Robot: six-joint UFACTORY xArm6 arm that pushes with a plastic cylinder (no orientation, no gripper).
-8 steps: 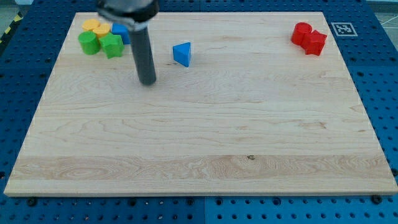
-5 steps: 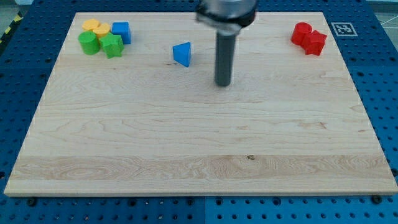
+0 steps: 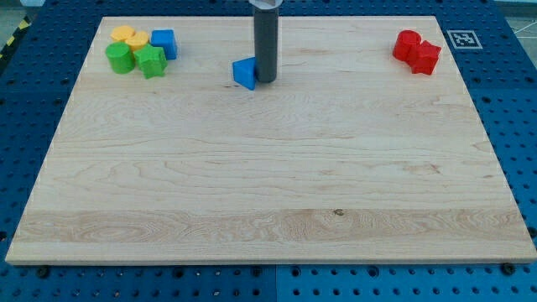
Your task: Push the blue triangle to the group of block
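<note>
The blue triangle (image 3: 244, 73) lies on the wooden board (image 3: 268, 184) in the upper middle-left. My tip (image 3: 265, 80) stands right against its right side, touching or nearly touching it. The group of blocks sits at the view's top left: a yellow block (image 3: 129, 36), a green round block (image 3: 120, 58), a green block (image 3: 152, 61) and a blue block (image 3: 163, 42), packed together. The triangle is well to the right of that group.
Two red blocks (image 3: 416, 50) sit together at the board's top right. A white marker tag (image 3: 462, 39) lies off the board at the top right. A blue perforated table surrounds the board.
My tip swung from left of the triangle to its right, then came back left and up against the triangle's right side. The triangle has not visibly moved.
</note>
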